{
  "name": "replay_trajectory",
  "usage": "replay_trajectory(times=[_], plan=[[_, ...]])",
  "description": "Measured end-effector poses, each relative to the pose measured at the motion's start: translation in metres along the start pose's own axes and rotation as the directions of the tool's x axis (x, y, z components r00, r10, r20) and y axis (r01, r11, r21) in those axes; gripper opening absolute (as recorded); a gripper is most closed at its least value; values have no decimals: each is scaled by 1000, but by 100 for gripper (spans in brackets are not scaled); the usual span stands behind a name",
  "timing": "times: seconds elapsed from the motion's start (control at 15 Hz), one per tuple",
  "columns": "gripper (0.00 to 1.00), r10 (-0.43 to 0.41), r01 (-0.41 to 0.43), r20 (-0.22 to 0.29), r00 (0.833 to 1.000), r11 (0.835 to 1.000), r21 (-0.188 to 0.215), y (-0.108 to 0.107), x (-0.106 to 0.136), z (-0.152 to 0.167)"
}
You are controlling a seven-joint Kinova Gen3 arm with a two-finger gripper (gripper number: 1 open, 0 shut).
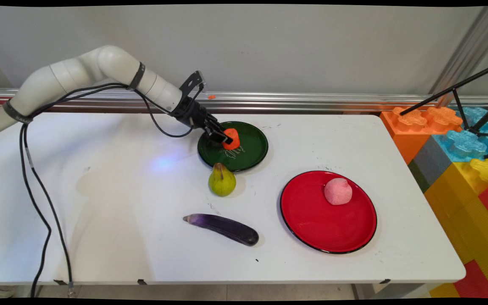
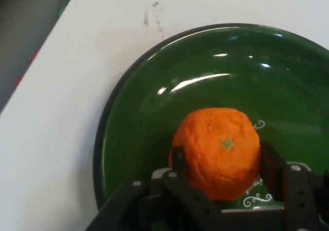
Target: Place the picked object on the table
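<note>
So here the gripper [image 1: 225, 139] is down at the green plate [image 1: 252, 159] near the back of the white table [image 1: 100, 212], and it's got the orange [image 1: 232, 137] pinched between its two fingers. In the hand view you can see the fingers [image 2: 178, 159] pressed up against either side of the fruit, so I'd call that a closed grasp on the orange, not just hovering around it. The orange sits over the middle of the plate, a bit toward the arm's side. I honestly can't tell whether it's resting on the plate or lifted a hair off it, since both views leave that ambiguous. The arm comes in low from the left with its cables trailing down over the table edge. Everything else is away from the gripper: a green pear [image 1: 222, 181] stands just beside the near rim of the green plate (close enough that it looks like it nearly touches it), a purple eggplant [image 1: 223, 228] lies further toward the near edge, and a red plate [image 1: 324, 233] off to the right has a pink fruit [image 1: 338, 191] on it. Big toy blocks [image 1: 460, 169] are stacked past the table's right end.
</note>
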Motion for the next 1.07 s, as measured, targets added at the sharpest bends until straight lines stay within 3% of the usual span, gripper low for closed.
replay_trajectory(times=[0.4, 0.67, 1.07], plan=[[0, 56, -57, -17, 998, 996, -65, 4, 13, -1], [0, 107, -115, -61, 992, 982, -150, 15, 39, -2], [0, 154, -174, -103, 983, 960, -218, 29, 75, -5]])
